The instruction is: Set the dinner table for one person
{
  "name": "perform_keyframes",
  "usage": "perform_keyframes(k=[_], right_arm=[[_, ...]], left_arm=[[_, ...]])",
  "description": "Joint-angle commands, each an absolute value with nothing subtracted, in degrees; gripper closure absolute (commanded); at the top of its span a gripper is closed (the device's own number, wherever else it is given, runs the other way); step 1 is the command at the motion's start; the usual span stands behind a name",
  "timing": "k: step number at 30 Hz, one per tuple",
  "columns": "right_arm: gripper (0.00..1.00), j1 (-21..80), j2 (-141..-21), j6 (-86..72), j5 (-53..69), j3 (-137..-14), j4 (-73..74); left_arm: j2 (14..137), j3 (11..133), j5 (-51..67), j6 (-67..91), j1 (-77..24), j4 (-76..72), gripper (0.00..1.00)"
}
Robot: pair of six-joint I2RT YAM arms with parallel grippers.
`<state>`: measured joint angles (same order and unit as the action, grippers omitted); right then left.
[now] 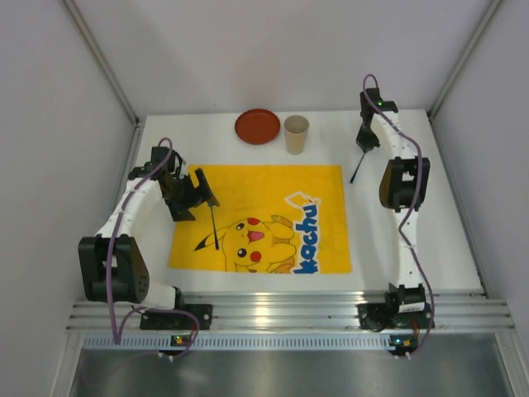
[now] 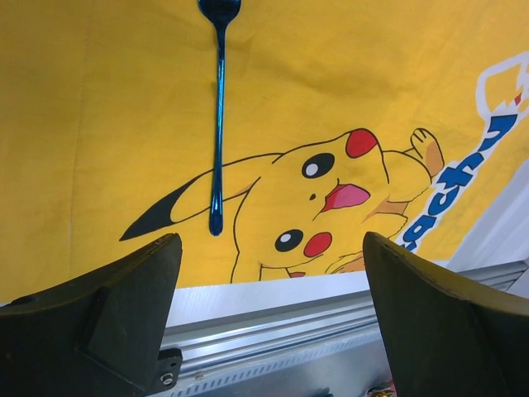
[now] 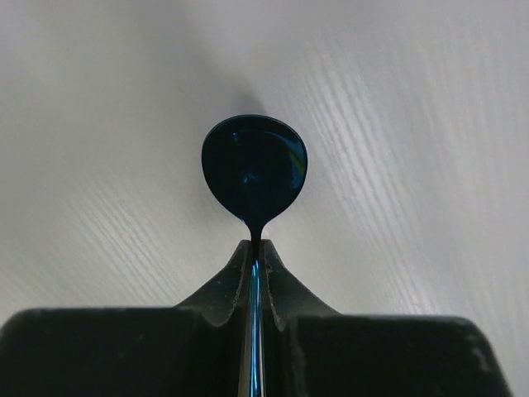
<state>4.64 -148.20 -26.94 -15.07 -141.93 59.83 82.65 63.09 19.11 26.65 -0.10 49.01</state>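
- The right gripper (image 3: 254, 248) is closed on a spoon (image 3: 254, 178). It pinches the thin neck just under the bowl, over the bare table (image 1: 438, 240), at about 2 o'clock from the mat (image 1: 273, 190).
- The spoon looks light, stiff and glossy dark blue, so I judge it slippery. A narrow neck can turn between the pads, and the flat handle may give a safer hold.
- Whether the handle end touches the table, I cannot tell.
- The left gripper (image 2: 273, 281) is wide open and holds nothing, above the mat's 9 o'clock side.
- A fork (image 2: 219, 116) of the same blue lies flat on the mat there, thin and low, so probably hard to pinch.
- The plate (image 1: 257, 126) is at 12 o'clock from the mat, on the table, with the cup (image 1: 296, 134) just beside it at 3 o'clock. The cup looks like paper, light and easy to crush.
- The mat shows blue letters "kachu" beside the cartoon figure. I can read no other writing.
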Motion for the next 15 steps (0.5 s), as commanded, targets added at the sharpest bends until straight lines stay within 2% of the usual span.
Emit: perform_keyframes(k=[1, 4, 8, 12, 15], right_arm=[[1.00, 2.46, -133.89, -22.59, -19.86, -141.60, 60.82], [1.00, 2.55, -126.25, -20.66, -19.34, -138.00, 60.82], [1.00, 2.99, -115.68, -22.85, -11.11, -125.00, 59.07], [1.00, 9.65, -105.84, -22.33, -6.51, -112.97, 56.53], [1.00, 15.96, -96.89, -23.54, -0.39, -96.84, 52.32]], left_arm=[[81.12, 62.93, 18.81, 27.07, -1.32, 46.32, 0.04], [81.12, 63.28, 18.63, 27.77, -1.58, 45.62, 0.04], [80.60, 63.54, 18.19, 28.74, -2.11, 45.09, 0.04], [79.81, 63.37, 17.32, 29.79, -2.72, 44.21, 0.05], [79.54, 63.02, 16.79, 31.28, -3.51, 43.51, 0.05]])
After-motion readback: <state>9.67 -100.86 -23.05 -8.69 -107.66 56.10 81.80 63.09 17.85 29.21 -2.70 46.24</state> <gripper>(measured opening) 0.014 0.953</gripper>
